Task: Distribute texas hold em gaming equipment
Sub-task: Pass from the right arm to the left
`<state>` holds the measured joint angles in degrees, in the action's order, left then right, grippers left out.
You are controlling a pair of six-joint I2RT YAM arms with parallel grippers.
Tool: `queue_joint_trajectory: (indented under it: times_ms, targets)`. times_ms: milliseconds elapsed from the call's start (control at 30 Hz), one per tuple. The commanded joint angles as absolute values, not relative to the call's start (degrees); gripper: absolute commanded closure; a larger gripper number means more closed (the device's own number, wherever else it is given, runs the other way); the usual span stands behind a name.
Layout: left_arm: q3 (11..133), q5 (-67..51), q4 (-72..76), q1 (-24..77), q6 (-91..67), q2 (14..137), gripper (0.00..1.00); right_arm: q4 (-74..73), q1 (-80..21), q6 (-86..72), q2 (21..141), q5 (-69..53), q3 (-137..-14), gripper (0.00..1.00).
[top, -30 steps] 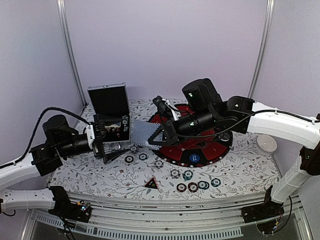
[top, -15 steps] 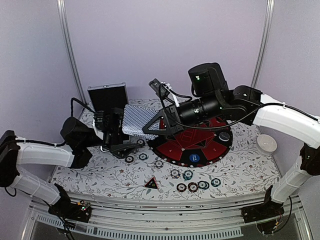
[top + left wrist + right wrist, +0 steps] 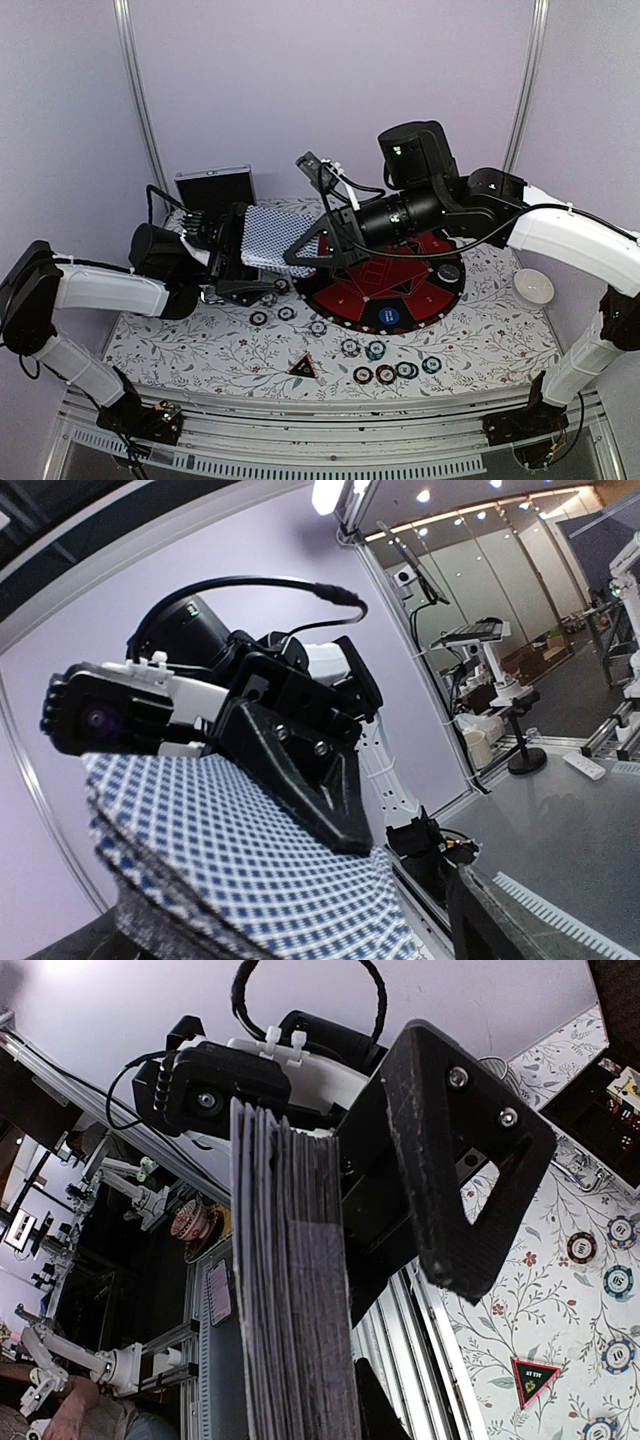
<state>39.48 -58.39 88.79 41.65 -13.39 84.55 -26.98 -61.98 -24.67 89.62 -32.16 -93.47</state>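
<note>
A deck of grey-blue checked playing cards (image 3: 272, 236) hangs above the table's left half, with my right gripper (image 3: 305, 250) shut on it. In the right wrist view the deck (image 3: 290, 1310) stands edge-on beside the right gripper's black finger (image 3: 450, 1160). My left gripper (image 3: 236, 255) is open at the deck's left end. In the left wrist view the cards (image 3: 230, 860) lie between its wide jaws. Striped poker chips (image 3: 386, 374) and a red-black triangle (image 3: 303, 367) lie near the front. A blue button (image 3: 388, 317) and a black button (image 3: 449, 272) sit on the mat.
The round red-and-black mat (image 3: 345, 298) lies under the right arm. A silver-edged black case (image 3: 215, 195) stands open at the back left, behind the left gripper. A white bowl (image 3: 533, 287) sits at the right edge. More chips (image 3: 272, 316) lie below the left gripper.
The right gripper has lifted the deck up and to the left. The left arm has swung up and in, bringing its open jaws to the deck's left end.
</note>
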Motion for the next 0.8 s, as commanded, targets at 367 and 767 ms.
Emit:
queue_joint_trajectory:
  times_ms: [367,767]
  targets:
    - [42.74,-60.59,77.07,44.16,5.77,77.52,0.09,-24.97,-62.36,-24.79,92.63,-36.64,-96.3,0.97]
    - [51.44,-54.6,22.74,44.18,40.49,70.34,0.04,-26.4,-62.31,-26.35,91.41,-35.08,-94.79,0.97]
